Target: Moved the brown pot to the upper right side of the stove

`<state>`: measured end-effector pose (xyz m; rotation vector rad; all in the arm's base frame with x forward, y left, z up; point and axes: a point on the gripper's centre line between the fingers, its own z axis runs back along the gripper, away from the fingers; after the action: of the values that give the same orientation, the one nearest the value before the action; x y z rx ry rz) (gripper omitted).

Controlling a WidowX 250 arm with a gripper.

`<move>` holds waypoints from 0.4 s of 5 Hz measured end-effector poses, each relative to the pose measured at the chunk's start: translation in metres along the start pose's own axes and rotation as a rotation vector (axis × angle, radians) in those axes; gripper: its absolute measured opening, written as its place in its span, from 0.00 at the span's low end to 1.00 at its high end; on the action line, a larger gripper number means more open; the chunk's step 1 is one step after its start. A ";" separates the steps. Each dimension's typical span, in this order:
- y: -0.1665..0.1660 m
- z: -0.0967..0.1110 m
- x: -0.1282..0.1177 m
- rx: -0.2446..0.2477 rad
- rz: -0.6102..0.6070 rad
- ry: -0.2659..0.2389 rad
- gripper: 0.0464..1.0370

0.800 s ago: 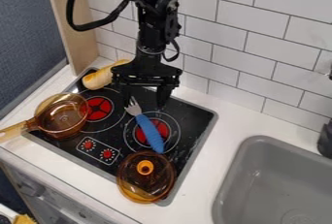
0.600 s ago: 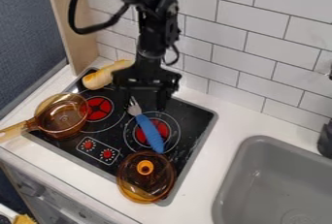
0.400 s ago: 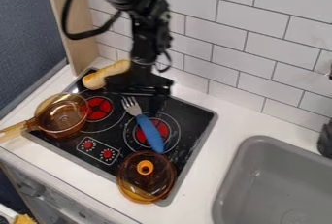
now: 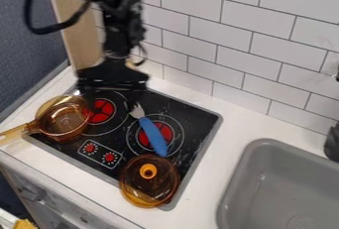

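Note:
My black gripper (image 4: 110, 98) hangs over the back left part of the stove (image 4: 205, 118), open, with its two fingers apart and nothing seen between them. Just left and nearer the camera, the see-through brown pot (image 4: 64, 120) stands upright at the stove's left edge, its pale handle (image 4: 16, 133) pointing out over the counter at lower left. The pot is apart from the red left burner's centre (image 4: 101, 111). Right of my gripper lies the blue-handled fork (image 4: 153, 135), across the right burner.
An amber lid with an orange knob (image 4: 149, 172) lies at the stove's front right corner. A grey sink (image 4: 285, 178) is at the right. The tiled wall (image 4: 218, 49) runs behind the stove, and a wooden panel (image 4: 74, 29) stands at the back left.
My gripper has moved left across the back of the stove, towards the pot's side. It now covers the yellow roll that showed at the back left. Pot, fork and lid have not moved.

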<state>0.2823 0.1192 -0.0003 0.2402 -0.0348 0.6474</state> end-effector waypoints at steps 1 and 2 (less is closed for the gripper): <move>0.027 0.002 0.013 -0.014 -0.012 -0.042 0.96; 0.051 -0.001 0.025 0.006 -0.012 -0.050 0.96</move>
<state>0.2715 0.1737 0.0121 0.2625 -0.0798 0.6299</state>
